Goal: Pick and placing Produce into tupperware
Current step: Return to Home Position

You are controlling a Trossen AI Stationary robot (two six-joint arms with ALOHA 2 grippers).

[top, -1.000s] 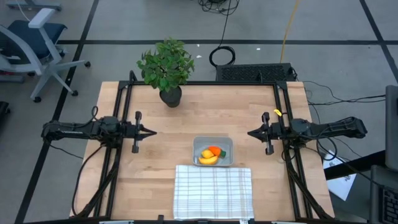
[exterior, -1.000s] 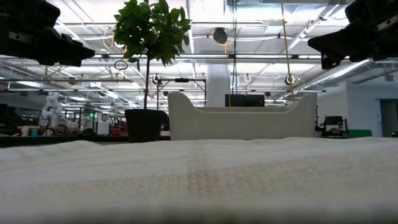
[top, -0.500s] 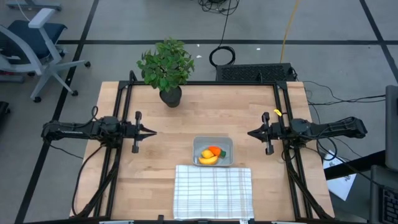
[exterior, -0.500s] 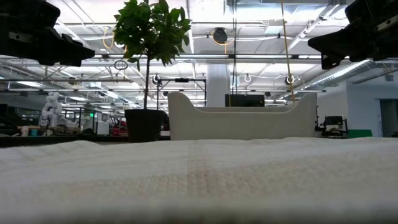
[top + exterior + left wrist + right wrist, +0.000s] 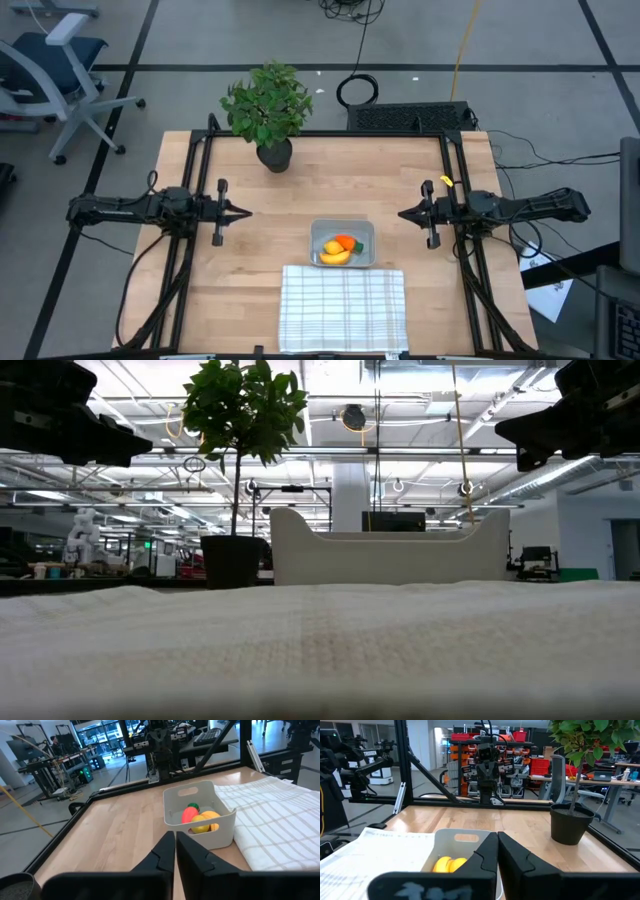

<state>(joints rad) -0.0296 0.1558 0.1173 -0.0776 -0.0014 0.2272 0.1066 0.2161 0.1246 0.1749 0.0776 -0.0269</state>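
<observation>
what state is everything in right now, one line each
tupperware: upright, no lid, holds all three pieces
carrot: inside the tupperware
banana: inside the tupperware
lemon: inside the tupperware
left hand: shut, empty, raised at table's left
right hand: shut, empty, raised at table's right
cloth: spread flat
potted plant: upright

Overhead, produce point(image 5: 340, 248) small, but its yellow pieces can be told apart. In the low view, wholly hidden behind the tupperware point(image 5: 390, 560) wall. Checked cloth point(image 5: 320, 650) blurred across the foreground. Left arm point(image 5: 60, 415) and right arm point(image 5: 585, 405) cut by the top edge. In the right wrist view, only a yellow patch of produce showing over the near wall. Plant point(image 5: 580, 740) cropped above.
</observation>
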